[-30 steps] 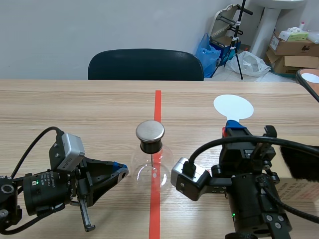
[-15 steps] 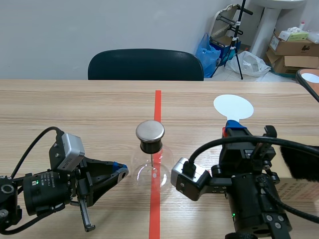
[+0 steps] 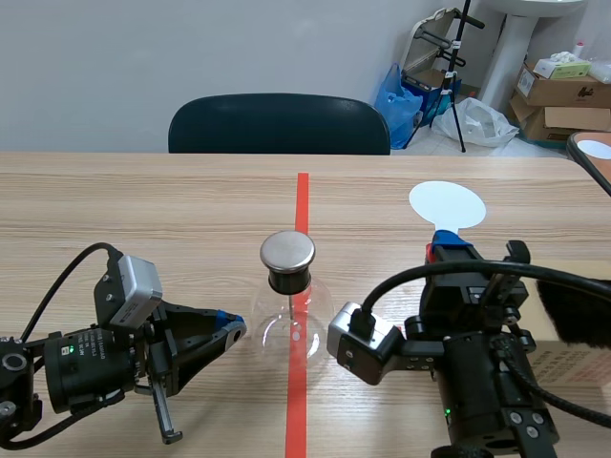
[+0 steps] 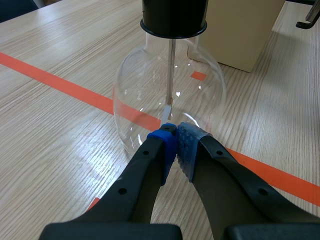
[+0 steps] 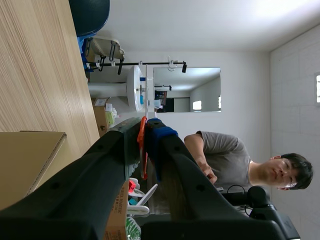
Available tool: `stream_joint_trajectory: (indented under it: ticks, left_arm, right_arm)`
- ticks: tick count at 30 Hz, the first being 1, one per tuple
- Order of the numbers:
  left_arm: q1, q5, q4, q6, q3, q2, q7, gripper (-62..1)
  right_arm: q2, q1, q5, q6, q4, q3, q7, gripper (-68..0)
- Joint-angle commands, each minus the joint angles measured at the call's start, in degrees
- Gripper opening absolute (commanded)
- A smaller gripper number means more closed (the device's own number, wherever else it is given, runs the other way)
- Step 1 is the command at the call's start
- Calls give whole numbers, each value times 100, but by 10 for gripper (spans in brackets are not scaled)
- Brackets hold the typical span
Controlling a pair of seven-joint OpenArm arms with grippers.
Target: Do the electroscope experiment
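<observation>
Soft, even room light; the worktop [image 3: 143,205] is bright with only faint shadows; the flask [image 4: 167,95] carries small glints and a pale sheen beside it, with no hard glare; the disc [image 3: 447,203] is nearly washed out; the right hand [image 5: 147,128] looms dark and slightly soft against a bright wall [image 5: 200,25].

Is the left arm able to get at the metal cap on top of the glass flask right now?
Probably yes. The left gripper sits shut beside the flask, and nothing stands over the metal cap; it would need to rise.

A lab-like workroom: taped wooden table [image 3: 143,200], stacked cardboard boxes [image 3: 558,91], a tripod [image 3: 458,67] behind.
</observation>
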State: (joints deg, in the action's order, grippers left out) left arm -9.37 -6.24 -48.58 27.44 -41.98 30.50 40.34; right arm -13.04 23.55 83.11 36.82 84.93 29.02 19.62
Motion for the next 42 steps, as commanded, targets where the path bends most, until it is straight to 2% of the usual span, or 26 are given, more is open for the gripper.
stream_joint_trajectory:
  ticks: [1, 39, 42]
  left_arm:
    - [-15, -52, -98, 11, 22, 0, 59, -575]
    - [-15, -52, -98, 11, 22, 0, 59, -575]
    - [-15, -52, -98, 11, 22, 2, 59, -575]
  right_arm:
    - [-44, -37, 2, 63, 138, 20, 20, -658]
    - [-44, -31, -20, 68, 138, 15, 11, -657]
    - [-44, 72, -35, 120, 144, -111, -175, -657]
